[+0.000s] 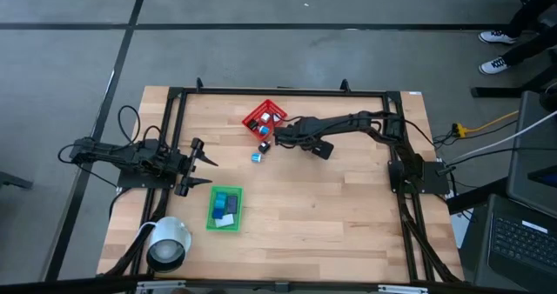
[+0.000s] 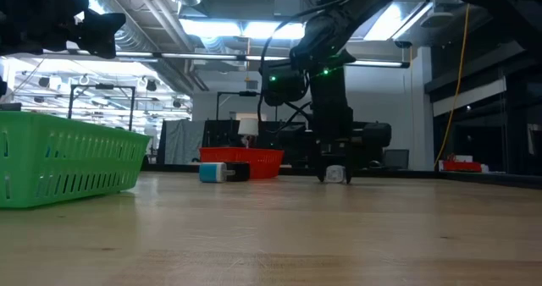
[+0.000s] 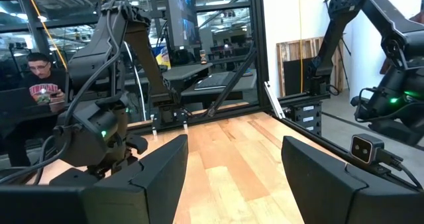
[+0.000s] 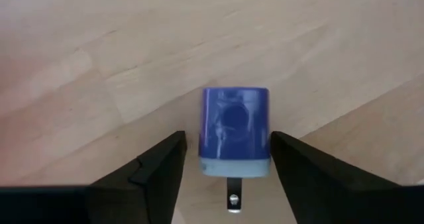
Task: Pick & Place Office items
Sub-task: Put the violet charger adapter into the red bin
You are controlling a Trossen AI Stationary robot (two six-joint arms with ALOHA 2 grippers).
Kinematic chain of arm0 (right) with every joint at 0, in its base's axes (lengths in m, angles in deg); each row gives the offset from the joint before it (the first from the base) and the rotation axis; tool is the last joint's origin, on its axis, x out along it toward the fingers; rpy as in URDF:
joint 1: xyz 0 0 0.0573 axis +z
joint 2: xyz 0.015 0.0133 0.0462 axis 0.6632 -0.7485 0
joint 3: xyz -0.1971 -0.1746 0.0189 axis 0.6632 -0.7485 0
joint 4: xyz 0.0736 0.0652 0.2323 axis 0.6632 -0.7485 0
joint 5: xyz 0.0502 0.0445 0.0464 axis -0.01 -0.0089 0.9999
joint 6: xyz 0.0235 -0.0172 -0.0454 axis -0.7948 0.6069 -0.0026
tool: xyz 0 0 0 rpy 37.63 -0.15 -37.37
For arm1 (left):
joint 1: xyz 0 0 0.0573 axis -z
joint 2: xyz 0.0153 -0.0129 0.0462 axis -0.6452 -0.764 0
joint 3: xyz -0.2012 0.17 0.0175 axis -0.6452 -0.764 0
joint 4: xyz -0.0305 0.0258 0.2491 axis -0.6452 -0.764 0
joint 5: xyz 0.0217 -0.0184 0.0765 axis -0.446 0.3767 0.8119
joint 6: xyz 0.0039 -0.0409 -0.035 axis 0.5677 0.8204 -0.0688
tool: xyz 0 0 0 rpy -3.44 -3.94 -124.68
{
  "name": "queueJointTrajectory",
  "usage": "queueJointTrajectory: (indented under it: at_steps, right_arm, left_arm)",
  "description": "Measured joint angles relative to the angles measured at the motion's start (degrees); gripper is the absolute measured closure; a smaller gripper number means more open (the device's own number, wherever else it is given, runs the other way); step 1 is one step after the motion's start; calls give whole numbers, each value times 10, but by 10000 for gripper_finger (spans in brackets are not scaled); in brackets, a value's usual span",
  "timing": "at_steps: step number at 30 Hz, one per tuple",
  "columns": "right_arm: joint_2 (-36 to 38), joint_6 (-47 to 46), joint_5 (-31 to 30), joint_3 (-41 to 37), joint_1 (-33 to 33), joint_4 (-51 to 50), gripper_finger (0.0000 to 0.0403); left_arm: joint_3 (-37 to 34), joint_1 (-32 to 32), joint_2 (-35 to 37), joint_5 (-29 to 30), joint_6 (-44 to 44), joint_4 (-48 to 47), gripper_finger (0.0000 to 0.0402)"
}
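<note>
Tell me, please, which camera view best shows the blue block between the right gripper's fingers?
The right wrist view: the blue block fills the frame between the open fingers. The high view shows a speck, the low view a pale bit under the arm, the left wrist view nothing.

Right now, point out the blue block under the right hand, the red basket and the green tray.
blue block [image 4: 234, 134]: right wrist view, its top face.
red basket [image 1: 253, 116]: high view, its left rim.
green tray [image 1: 211, 209]: high view, its left wall.

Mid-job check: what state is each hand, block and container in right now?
right hand: open, straddling blue block, not clamped.
blue block: resting on table.
left hand: open, empty.
red basket: partly filled.
green tray: partly filled.
</note>
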Motion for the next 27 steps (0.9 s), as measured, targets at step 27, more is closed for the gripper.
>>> queueJointTrajectory:
  at_steps: [27]
  right_arm:
    - [-1, 2, -4, 0, -9, 0, 196]
  left_arm:
    - [0, 0, 0, 0, 0, 0, 162]
